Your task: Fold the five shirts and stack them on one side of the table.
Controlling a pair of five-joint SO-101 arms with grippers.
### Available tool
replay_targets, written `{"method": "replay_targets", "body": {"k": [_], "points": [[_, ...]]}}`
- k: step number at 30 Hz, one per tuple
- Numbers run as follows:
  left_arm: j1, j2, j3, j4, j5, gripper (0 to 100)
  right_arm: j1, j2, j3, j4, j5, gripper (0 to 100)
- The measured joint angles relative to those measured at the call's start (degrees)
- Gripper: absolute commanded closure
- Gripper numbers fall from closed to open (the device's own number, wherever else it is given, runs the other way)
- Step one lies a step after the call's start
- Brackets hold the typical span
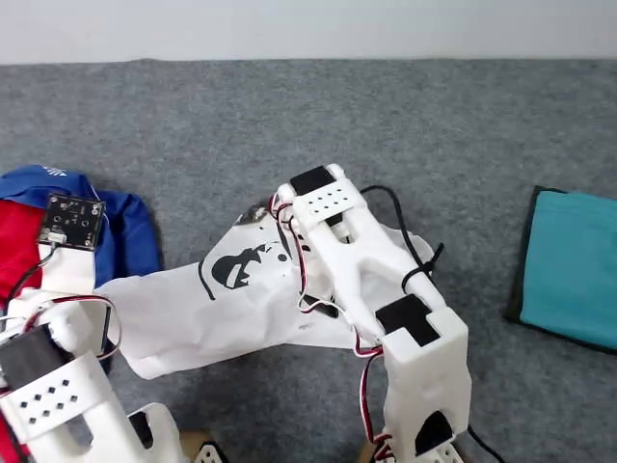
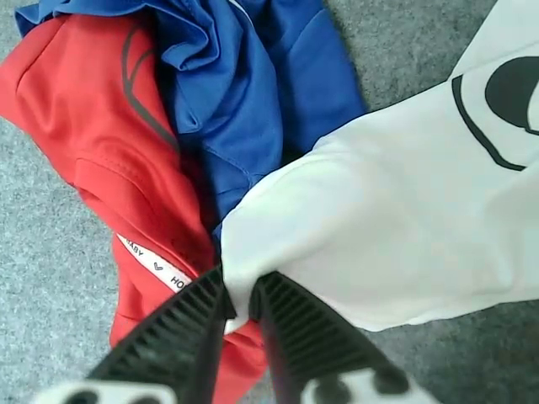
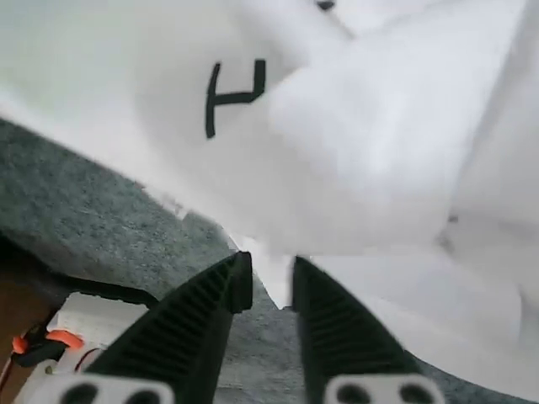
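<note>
Pinching an edge of the white shirt [image 2: 379, 227], only the left gripper [image 2: 240, 305] is clamping cloth as it is lying mid-table [image 1: 289, 116], so its fold is seemingly beginning. The next move is calling for the right gripper to take hold of the white shirt too, while the red shirt [image 2: 93, 126] and blue shirt [image 2: 244, 76] are waiting crumpled beside it.

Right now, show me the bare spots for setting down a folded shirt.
Widest bare patch: the grey table beyond the white shirt, up to its far edge. Another lies between the white shirt and the teal shirt. Crowded: the left side, where the red shirt and blue shirt bunch against the white one.
</note>
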Motion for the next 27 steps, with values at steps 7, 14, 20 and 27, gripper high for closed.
{"method": "replay_targets", "body": {"k": [7,14,20,27], "points": [[0.0,0.0,0.0,0.0,0.0,99,-2.1,-0.2,0.1,0.0,-2.6,80.1],[0.0,0.0,0.0,0.0,0.0,99,-2.7,-0.2,6.1,-1.1,-2.6,80.1],[0.0,0.0,0.0,-0.7,0.0,99,-2.7,-0.2,11.1,-4.7,-2.6,80.1],[0.0,0.0,0.0,-0.7,0.0,99,-2.7,-0.2,12.2,-9.8,-2.7,81.4]]}}
